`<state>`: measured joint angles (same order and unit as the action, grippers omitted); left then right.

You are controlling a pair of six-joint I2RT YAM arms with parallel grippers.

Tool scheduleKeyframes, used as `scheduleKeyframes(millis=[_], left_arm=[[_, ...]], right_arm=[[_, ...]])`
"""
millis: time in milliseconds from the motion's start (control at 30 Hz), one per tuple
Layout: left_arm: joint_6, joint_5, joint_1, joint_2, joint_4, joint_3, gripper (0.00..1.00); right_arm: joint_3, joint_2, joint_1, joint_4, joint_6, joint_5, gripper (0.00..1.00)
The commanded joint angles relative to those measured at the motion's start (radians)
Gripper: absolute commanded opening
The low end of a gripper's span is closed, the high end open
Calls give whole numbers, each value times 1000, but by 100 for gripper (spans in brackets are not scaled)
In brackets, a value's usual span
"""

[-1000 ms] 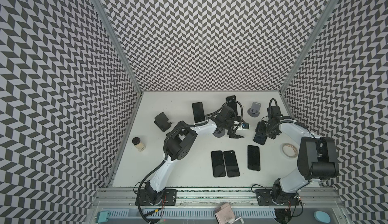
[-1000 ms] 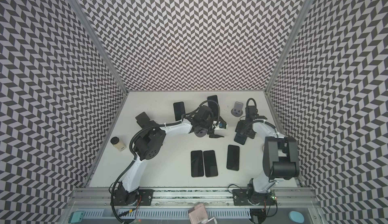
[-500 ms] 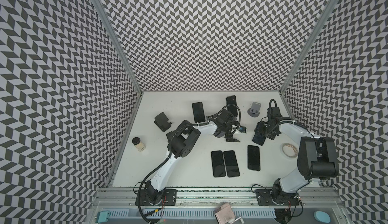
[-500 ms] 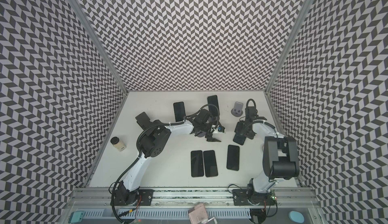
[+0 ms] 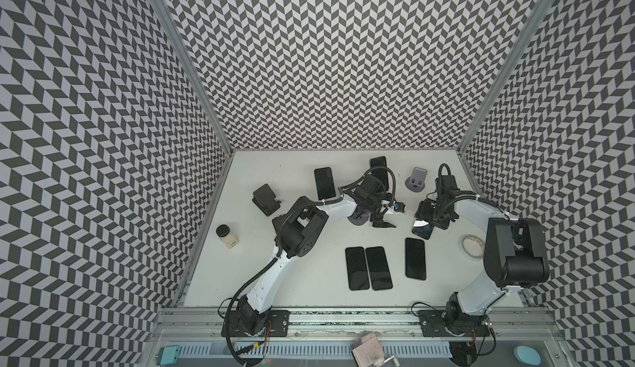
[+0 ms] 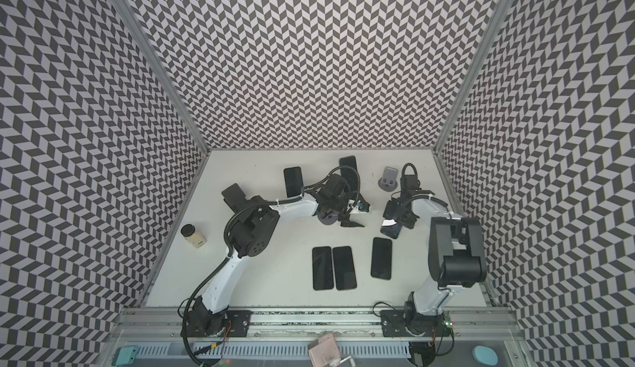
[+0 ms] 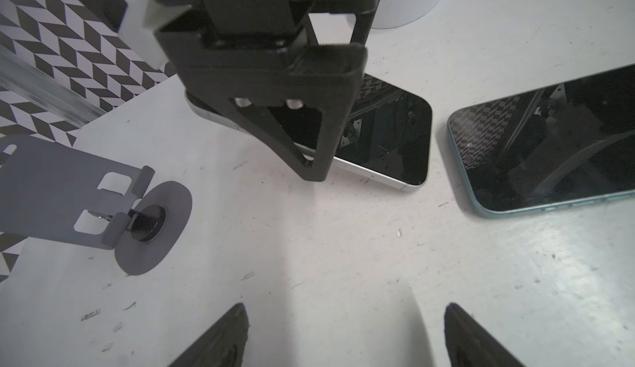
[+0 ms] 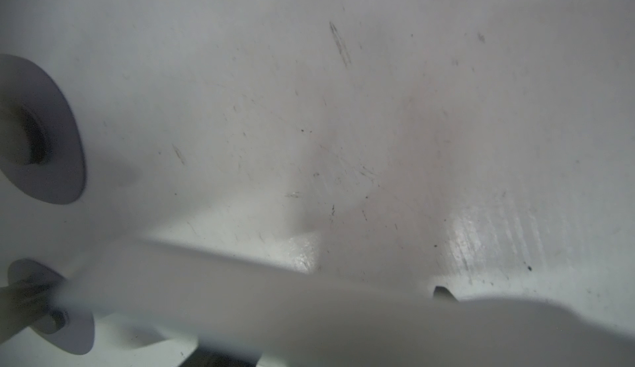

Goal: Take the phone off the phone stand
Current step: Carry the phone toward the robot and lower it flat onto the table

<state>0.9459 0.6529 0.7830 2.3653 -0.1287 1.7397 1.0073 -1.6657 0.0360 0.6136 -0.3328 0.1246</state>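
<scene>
Two grippers in view: we are seeing right gripper [image 5: 427, 221] grasping silver-edged phone [image 7: 388, 135], tilted, on near side of grey phone stand [image 5: 417, 178]; left gripper [image 7: 345, 337] hanging released above table [image 5: 309, 279].

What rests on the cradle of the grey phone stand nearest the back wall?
Nothing: the cradle of the grey phone stand is bare, both cut-outs showing. The phone is clamped in the right gripper. The cradle hides part of its round base.

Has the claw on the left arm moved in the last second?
Yes, slightly: the left gripper has slid nearer the two side-by-side phones at the front.
</scene>
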Motion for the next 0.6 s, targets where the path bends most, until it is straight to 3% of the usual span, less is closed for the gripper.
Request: scheduleKeyframes(millis=[0,400,567], left_arm=[[23,34,-2,27,-31,33,90],[16,18,5,3,-28,35,89],[-14,-7,25,-112,21,-63,88]], right_arm=[[29,-3,3,-28,11,12,58],[51,1,4,-18,10,24,58],[52,-18,2,-10,8,31,59]])
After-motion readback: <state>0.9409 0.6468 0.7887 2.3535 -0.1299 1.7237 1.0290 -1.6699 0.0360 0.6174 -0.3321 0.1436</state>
